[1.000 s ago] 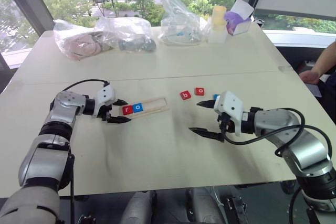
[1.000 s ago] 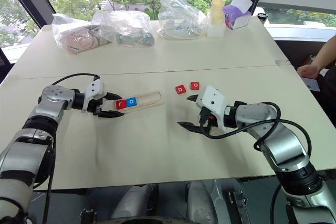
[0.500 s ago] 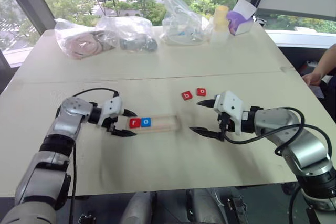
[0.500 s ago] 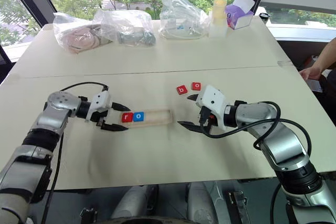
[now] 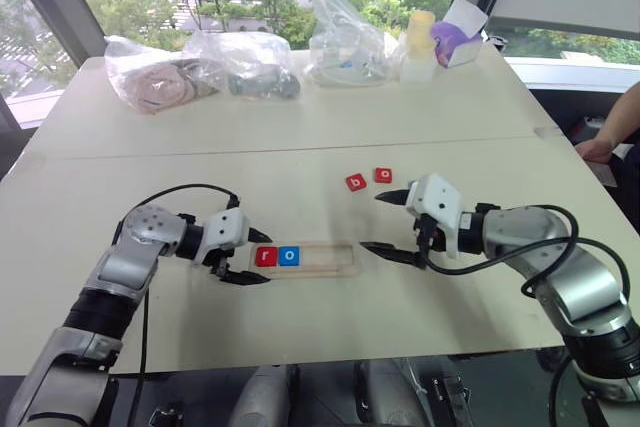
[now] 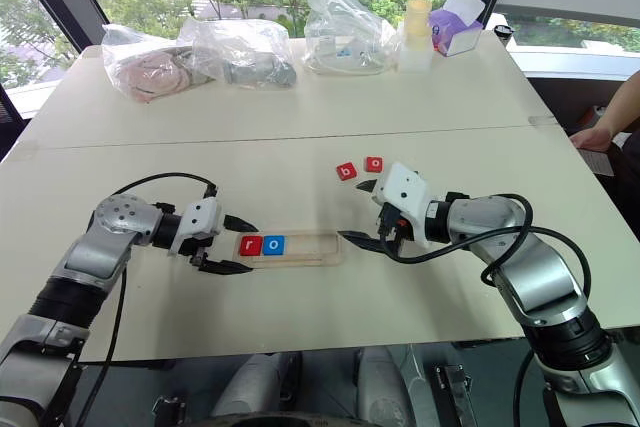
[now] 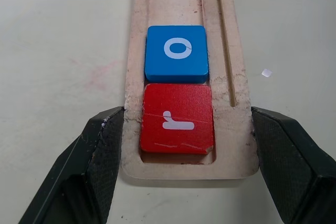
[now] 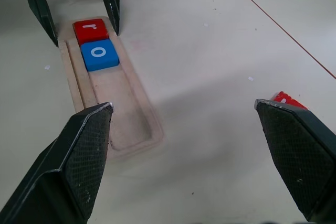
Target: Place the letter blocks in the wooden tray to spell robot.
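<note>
Pale wood tray [image 5: 300,258] lies flat on the cream bench [image 5: 300,137], near the front edge, w/ two letter blocks seated at its left end: a red "r" block [image 7: 176,118] touching a blue "o" block [image 7: 176,52] beside it; rest of the slot is bare. Left pincer [image 5: 246,258] is clamped on the tray's left end, one black finger [image 7: 100,153] pressed to each long side, right by the "r". Right pincer [image 5: 390,222] hangs just off the tray's right end, jaws spread wide, holding nothing; its lower finger [image 8: 79,156] sits close over the tray's end in the wrist view. Two red blocks, a "b" [image 5: 355,183] and an "o" [image 5: 382,175], lie side by side on the bench behind the right pincer, well apart from the tray. At the bench's far side: clear plastic bags [image 5: 200,67] w/ contents, a pale yellow bottle [image 5: 416,44] and a purple tissue box [image 5: 455,35]. A person's forearm [image 5: 615,127] shows at the right edge.
</note>
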Available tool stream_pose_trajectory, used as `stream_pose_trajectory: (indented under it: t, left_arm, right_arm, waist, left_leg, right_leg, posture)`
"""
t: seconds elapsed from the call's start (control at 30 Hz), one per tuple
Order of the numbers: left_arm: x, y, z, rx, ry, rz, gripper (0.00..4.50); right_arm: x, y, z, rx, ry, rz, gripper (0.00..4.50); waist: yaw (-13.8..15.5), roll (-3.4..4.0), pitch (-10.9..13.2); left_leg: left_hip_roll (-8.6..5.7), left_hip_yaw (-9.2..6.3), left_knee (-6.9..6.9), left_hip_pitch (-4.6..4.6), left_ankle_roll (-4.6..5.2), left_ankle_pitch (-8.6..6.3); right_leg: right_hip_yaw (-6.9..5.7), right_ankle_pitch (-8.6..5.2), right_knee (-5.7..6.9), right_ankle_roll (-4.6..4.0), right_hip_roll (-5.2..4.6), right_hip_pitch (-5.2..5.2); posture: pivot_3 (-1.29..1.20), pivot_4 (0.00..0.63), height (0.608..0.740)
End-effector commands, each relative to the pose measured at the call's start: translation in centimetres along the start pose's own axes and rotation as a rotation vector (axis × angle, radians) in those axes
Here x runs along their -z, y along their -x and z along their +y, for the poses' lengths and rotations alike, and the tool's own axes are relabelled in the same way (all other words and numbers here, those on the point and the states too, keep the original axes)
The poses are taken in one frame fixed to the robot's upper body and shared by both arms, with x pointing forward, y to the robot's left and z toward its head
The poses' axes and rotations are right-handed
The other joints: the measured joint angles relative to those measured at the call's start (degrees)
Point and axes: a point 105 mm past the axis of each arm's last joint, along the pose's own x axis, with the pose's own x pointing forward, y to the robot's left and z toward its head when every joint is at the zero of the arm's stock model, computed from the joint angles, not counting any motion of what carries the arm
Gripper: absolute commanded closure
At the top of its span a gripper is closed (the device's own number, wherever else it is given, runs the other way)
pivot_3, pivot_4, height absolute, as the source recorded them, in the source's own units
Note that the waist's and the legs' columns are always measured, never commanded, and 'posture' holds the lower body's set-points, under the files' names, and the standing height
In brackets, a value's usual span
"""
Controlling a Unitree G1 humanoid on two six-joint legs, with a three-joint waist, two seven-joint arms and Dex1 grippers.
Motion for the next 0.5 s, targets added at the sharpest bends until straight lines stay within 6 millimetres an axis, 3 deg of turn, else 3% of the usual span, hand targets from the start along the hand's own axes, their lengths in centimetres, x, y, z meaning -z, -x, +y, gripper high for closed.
stream_pose_trajectory:
  t: [0.03,0.1,0.27,0.5]
  left_arm:
    - [0.8,-0.8,-1.2,0.022,0.046,0.032,0.88]
    - [0.9,-0.9,-1.4,0.018,0.051,0.032,0.02]
    - [0.8,-0.9,-2.1,0.015,0.042,0.008,0.02]
    - [0.6,1.1,0.3,-0.133,0.046,-0.014,0.02]
  right_arm:
    - [-1.2,-0.7,-0.9,0.074,0.036,-0.041,0.00]
    - [-1.1,-1.2,-1.6,0.124,0.015,-0.040,0.00]
    - [-0.3,-3.3,-4.0,0.301,-0.098,-0.019,0.00]
    - [0.6,-6.4,-6.0,0.446,-0.240,0.045,0.00]
  waist:
    - [0.0,0.02,0.0]
    - [0.0,0.04,0.0]
    - [0.0,0.09,-0.1]
    - [-0.1,0.11,-0.1]
  left_leg:
    - [0.00,0.00,0.00,0.00,0.00,0.00]
    - [0.00,0.01,0.00,0.01,-0.01,0.00]
    - [0.00,0.01,0.00,0.04,-0.03,0.02]
    - [0.00,0.01,-0.04,0.03,-0.06,0.03]
  right_leg:
    - [0.00,0.00,0.00,0.00,0.00,0.00]
    - [0.01,0.00,0.00,-0.01,0.01,0.00]
    - [0.03,0.03,0.00,-0.04,0.01,0.02]
    - [0.06,0.05,0.02,-0.08,0.02,-0.06]
  posture:
    - [0.00,0.150,0.740]
    - [0.00,0.150,0.740]
    - [0.00,0.150,0.740]
    - [0.00,0.150,0.740]
